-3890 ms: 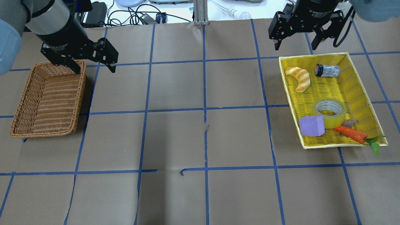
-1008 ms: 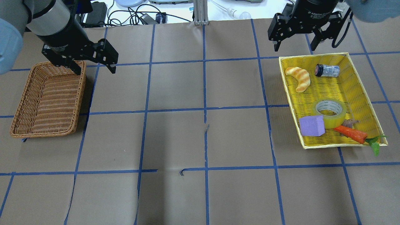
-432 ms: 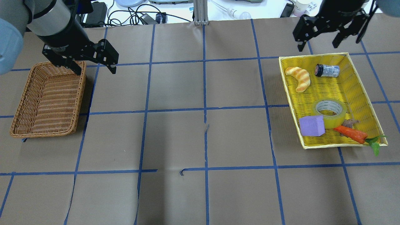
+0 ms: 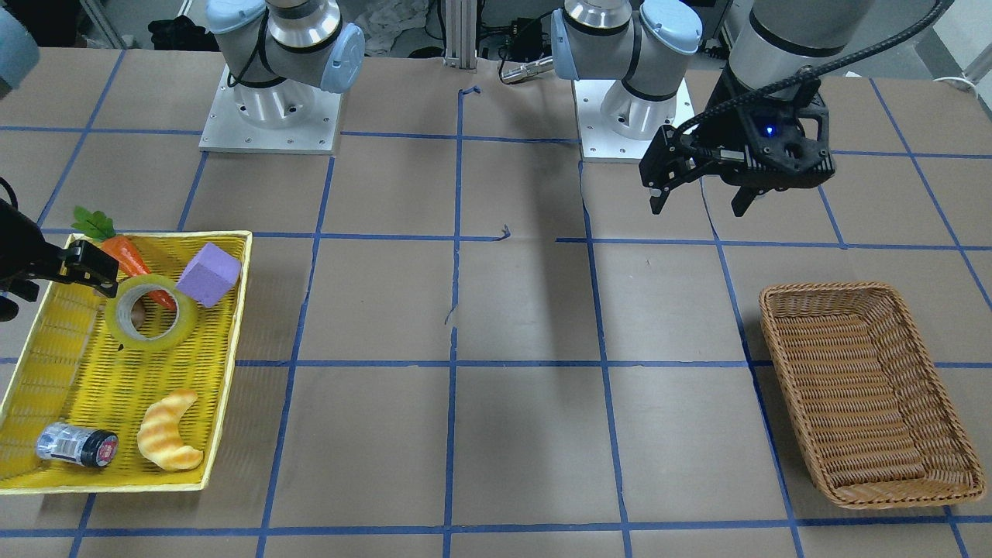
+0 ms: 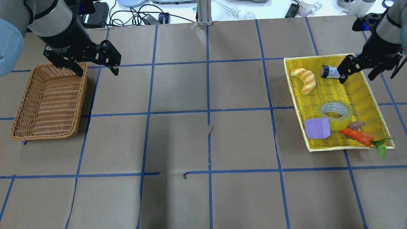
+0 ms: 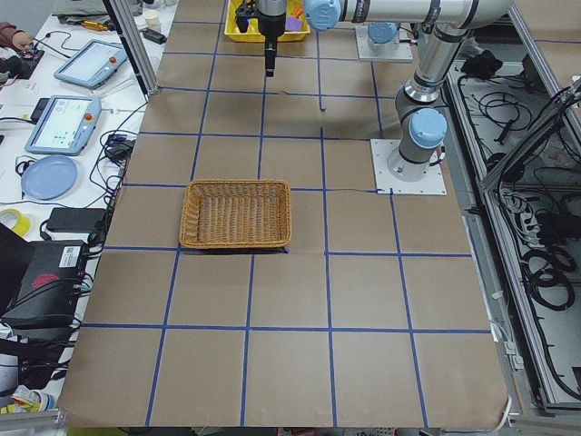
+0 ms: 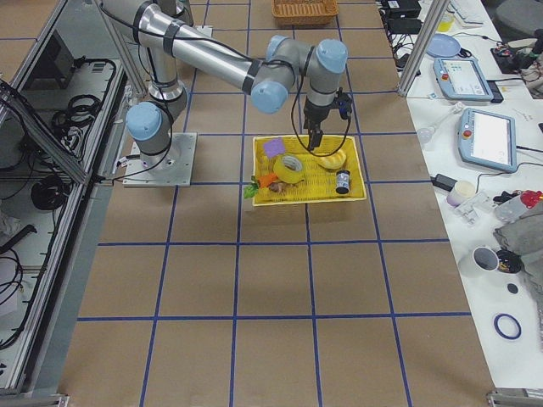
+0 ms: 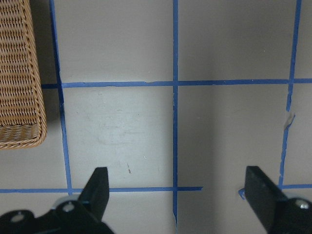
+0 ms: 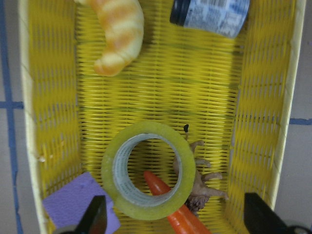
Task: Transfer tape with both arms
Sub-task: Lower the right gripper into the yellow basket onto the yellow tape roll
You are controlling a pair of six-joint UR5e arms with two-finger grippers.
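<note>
The tape is a yellow-green roll lying flat in the near half of the yellow tray. It also shows in the front view and the right wrist view. My right gripper is open and empty above the tray's middle, apart from the tape. In the right wrist view the tape lies between its two spread fingers, below them. My left gripper is open and empty, above the table by the far right corner of the wicker basket.
In the tray with the tape are a croissant, a small jar, a purple block touching the tape, a carrot and a small brown figure. The carrot's tip lies across the tape's hole.
My right gripper has moved right and down, from left of the tray to above its middle. The left gripper and the objects have not moved.
</note>
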